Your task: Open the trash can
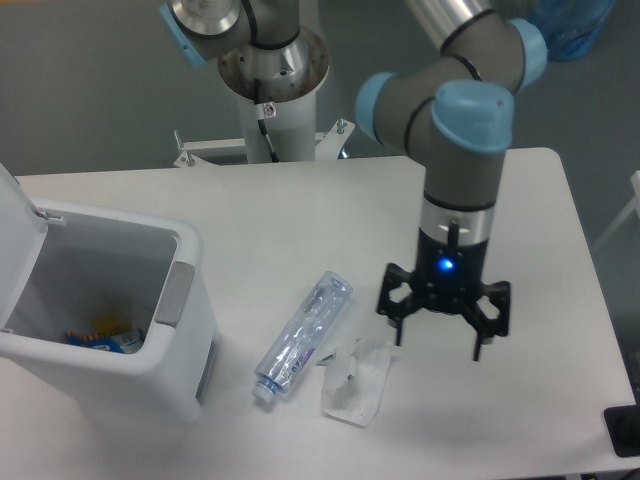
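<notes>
Item one, the trash can [150,375]: we count a single white boxy bin at the table's [300,210] near left corner, and we take it as our landmark. Its lid [15,235] is already swung up on the far left side, the mouth gaping, with some blue and orange scraps [100,335] visible at the bottom; the grey latch tab [175,292] sits on the rim facing right. We judge the opening step as good as done, so doing it well now means leaving the lid alone, keeping the arm away from the raised lid so it does not drop shut, and lifting clear without brushing the loose items. Item two, the gripper [440,335]: one, hanging well to the right of the can, fingers pointing down and spread wide, nothing between them, a blue light lit on its body. Item three, the crushed clear plastic bottle [300,335]: one, lying on its side just right of the can, between can and gripper. Item four, a crumpled clear wrapper [358,385]: one, right of the bottle, almost beneath the gripper. Item five, our own arm's base [270,60]: one, well behind the can, at the table's far edge.
</notes>
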`<action>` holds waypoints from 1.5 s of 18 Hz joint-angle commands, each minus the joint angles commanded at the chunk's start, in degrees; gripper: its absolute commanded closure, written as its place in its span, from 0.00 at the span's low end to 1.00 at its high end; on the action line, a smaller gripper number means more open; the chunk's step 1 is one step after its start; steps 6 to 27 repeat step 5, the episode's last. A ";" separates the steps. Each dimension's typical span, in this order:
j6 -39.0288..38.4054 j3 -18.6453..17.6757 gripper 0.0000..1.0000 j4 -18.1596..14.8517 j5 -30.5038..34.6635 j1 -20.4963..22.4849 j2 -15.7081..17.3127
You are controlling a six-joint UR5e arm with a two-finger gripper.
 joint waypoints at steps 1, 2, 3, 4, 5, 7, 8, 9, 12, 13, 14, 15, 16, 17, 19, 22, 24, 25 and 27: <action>1.51 -0.52 0.00 0.00 0.98 -0.09 -0.18; 1.87 -0.79 0.00 -0.18 1.16 -0.26 -0.35; 2.05 -1.05 0.00 -0.18 1.17 -0.26 -0.27; 2.49 -1.40 0.00 -0.18 1.17 -0.18 -0.27; 3.01 -1.93 0.00 -0.18 1.25 -0.26 -0.27; 3.01 -1.93 0.00 -0.18 1.25 -0.26 -0.27; 3.01 -1.93 0.00 -0.18 1.25 -0.26 -0.27; 3.01 -1.93 0.00 -0.18 1.25 -0.26 -0.27; 3.01 -1.93 0.00 -0.18 1.25 -0.26 -0.27; 3.01 -1.93 0.00 -0.18 1.25 -0.26 -0.27; 3.01 -1.93 0.00 -0.18 1.25 -0.26 -0.27; 3.01 -1.93 0.00 -0.18 1.25 -0.26 -0.27; 3.01 -1.93 0.00 -0.18 1.25 -0.26 -0.27; 3.01 -1.93 0.00 -0.18 1.25 -0.26 -0.27; 3.01 -1.93 0.00 -0.18 1.25 -0.26 -0.27; 3.01 -1.93 0.00 -0.18 1.25 -0.26 -0.27; 3.01 -1.93 0.00 -0.18 1.25 -0.26 -0.27; 3.01 -1.93 0.00 -0.18 1.25 -0.26 -0.27; 3.01 -1.93 0.00 -0.18 1.25 -0.26 -0.27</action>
